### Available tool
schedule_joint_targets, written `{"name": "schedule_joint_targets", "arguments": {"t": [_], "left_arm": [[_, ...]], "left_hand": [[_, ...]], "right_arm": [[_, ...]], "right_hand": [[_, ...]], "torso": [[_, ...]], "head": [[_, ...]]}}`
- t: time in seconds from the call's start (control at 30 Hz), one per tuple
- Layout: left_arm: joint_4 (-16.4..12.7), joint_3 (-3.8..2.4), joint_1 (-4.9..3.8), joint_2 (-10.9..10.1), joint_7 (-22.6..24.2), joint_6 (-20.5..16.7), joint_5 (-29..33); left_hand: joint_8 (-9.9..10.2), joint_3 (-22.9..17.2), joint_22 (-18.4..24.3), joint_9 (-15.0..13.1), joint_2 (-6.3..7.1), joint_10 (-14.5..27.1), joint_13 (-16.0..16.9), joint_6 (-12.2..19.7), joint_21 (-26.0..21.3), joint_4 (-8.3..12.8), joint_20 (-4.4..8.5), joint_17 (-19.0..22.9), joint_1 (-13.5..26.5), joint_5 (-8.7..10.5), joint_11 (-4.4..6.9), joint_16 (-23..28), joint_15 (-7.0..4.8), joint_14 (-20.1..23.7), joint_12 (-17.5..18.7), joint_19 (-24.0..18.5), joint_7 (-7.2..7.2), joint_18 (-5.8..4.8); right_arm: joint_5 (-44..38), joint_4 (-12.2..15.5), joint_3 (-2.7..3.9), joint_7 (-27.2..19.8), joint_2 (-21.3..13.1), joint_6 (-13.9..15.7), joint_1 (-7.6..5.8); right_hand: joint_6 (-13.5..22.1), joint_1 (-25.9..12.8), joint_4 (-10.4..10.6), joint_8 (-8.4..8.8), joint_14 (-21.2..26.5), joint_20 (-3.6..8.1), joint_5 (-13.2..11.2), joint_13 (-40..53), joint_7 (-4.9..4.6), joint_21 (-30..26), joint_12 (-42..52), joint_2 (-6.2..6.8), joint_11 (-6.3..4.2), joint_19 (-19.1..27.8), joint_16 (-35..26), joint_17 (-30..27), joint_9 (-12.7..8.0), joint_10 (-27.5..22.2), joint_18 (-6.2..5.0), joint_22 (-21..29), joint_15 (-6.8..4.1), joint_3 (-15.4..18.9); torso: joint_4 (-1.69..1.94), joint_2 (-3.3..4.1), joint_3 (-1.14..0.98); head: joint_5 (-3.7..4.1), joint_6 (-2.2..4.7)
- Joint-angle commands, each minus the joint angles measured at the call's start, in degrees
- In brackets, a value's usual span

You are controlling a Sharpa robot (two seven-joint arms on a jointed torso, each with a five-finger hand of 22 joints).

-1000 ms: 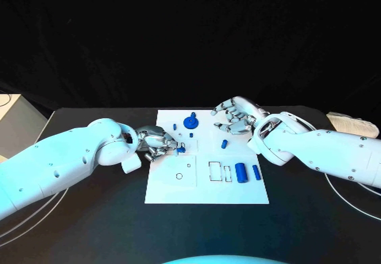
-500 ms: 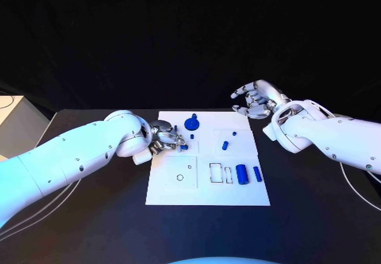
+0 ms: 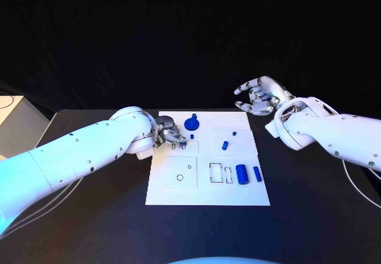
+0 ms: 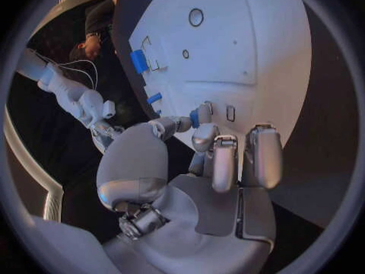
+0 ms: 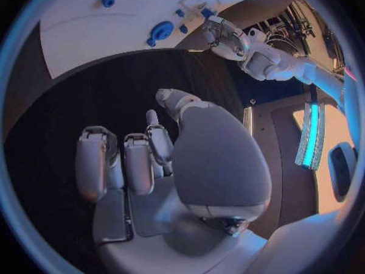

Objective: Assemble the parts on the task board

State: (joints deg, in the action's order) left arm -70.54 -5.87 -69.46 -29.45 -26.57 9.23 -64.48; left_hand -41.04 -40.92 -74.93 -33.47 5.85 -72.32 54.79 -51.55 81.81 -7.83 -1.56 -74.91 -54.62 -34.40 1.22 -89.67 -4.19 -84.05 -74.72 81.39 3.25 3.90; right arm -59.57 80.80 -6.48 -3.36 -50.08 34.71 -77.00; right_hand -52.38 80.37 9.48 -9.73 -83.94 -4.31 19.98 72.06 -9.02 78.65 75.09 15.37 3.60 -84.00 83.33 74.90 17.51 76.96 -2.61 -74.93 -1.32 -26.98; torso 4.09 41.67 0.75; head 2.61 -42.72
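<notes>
Left hand (image 3: 170,135) pinches small blue part (image 4: 195,117) over task board (image 3: 208,190), poised for seating, I judge; right hand (image 3: 255,97) empty, fingers loosely apart, parked clear beyond board.

- We see the task board (image 3: 208,192), a white rectangular plate, lying flat on the table; outlined slots mark its near half
- A round blue part (image 3: 191,122) stands near its far edge; a small blue piece (image 3: 224,145) lies near the middle
- A thick blue cylinder (image 3: 240,173) and a thinner blue rod (image 3: 257,174) lie side by side near the right edge
- We see a small blue piece (image 4: 195,117) touching the left hand's fingers (image 4: 209,134)
</notes>
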Motion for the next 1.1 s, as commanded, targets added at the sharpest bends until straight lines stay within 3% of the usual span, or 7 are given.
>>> {"name": "schedule_joint_targets", "arguments": {"t": [0.03,0.43,1.1], "left_arm": [[0.12,0.02,-0.14,0.35,-1.61,-0.05,-4.5],[0.69,0.13,-0.39,0.84,-2.02,3.49,-4.38],[1.7,0.85,-0.6,1.87,-2.08,4.22,-3.4]], "left_hand": [[0.35,-15.05,-1.1,-0.1,-0.75,-0.43,0.14,-0.67,0.0,15.57,0.0,-15.09,-0.12,-0.31,0.05,-0.33,-0.48,-5.95,-0.33,0.26,-0.17,-0.3],[0.38,-15.07,-1.17,-0.14,-0.74,-0.5,0.2,-0.72,0.05,15.64,0.0,-15.09,-0.13,-0.33,0.06,-0.33,-0.48,-5.95,-0.35,0.31,-0.18,-0.32],[0.41,-15.04,-1.23,-0.2,-0.73,-0.53,0.17,-0.77,0.08,15.65,-0.01,-15.09,-0.09,-0.34,0.05,-0.33,-0.47,-5.95,-0.33,0.36,-0.17,-0.34]], "right_arm": [[0.14,-0.08,0.05,-0.54,-0.02,0.29,-0.05],[0.14,-0.25,0.04,-0.42,0.12,-0.11,-0.07],[0.14,-0.33,0.04,-0.36,0.46,-0.49,-0.07]], "right_hand": [[0.1,0.02,-0.39,0.31,-3.83,-0.13,0.29,0.04,-0.04,0.2,-0.24,0.43,0.21,-3.66,-0.08,6.31,-0.06,-0.3,0.36,-8.59,0.43,-0.12],[0.08,0.02,-0.42,0.31,-3.84,-0.14,0.39,0.07,-0.04,0.25,-0.22,0.44,0.21,-3.67,-0.06,6.34,-0.06,-0.28,0.37,-8.62,0.43,-0.12],[0.08,0.02,-0.42,0.31,-3.84,-0.14,0.39,0.07,-0.04,0.25,-0.22,0.44,0.21,-3.67,-0.06,6.34,-0.06,-0.28,0.37,-8.62,0.43,-0.12]], "torso": [[0.05,0.04,0.07],[0.08,0.02,0.08],[0.02,0.04,0.08]], "head": [[0.05,-0.02],[0.18,-0.42],[0.01,-0.71]]}}
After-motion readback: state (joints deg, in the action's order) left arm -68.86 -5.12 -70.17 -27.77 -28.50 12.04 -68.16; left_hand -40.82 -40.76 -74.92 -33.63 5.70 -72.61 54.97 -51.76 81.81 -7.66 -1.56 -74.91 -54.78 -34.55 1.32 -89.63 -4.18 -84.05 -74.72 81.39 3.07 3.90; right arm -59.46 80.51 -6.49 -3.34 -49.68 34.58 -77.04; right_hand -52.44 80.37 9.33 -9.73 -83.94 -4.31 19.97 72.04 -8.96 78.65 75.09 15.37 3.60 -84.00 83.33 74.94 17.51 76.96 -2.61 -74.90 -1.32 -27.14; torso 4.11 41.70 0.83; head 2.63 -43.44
